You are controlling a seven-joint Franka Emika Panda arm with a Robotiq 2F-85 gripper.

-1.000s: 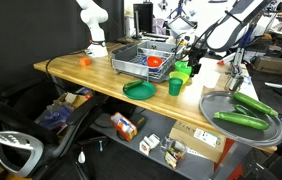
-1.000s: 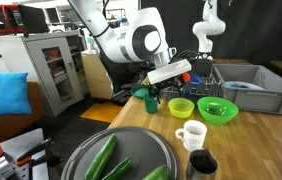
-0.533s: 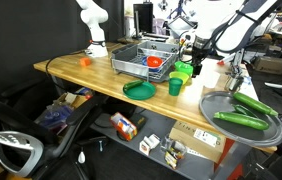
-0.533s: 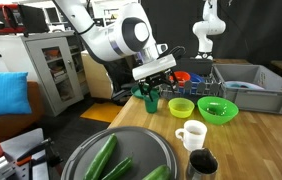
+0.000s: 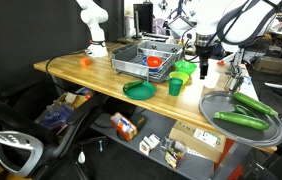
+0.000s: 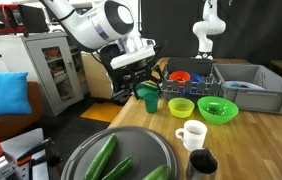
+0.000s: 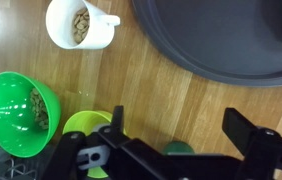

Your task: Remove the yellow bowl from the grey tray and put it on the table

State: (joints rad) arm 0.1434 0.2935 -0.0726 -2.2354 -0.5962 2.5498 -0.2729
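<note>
The long table shows a light brown wooden top with rounded edges, and its lower shelf is crowded with boxes. The large round dark grey tray sits at one end, holding long green cucumbers and no bowl. The small lime-yellow plastic bowl stands on bare wood, clear of the tray's rim. A white mug sits between bowl and tray, and a pure green bowl is just beside the yellow one. The gripper hangs above the table off the tray's edge with its jaws spread wide and nothing between them. The dark green shape under it is probably the green cup, though the wrist view is mostly blocked there. Far from the tray stand a grey wire basket, a black curtain and a glass-door cabinet.
</note>
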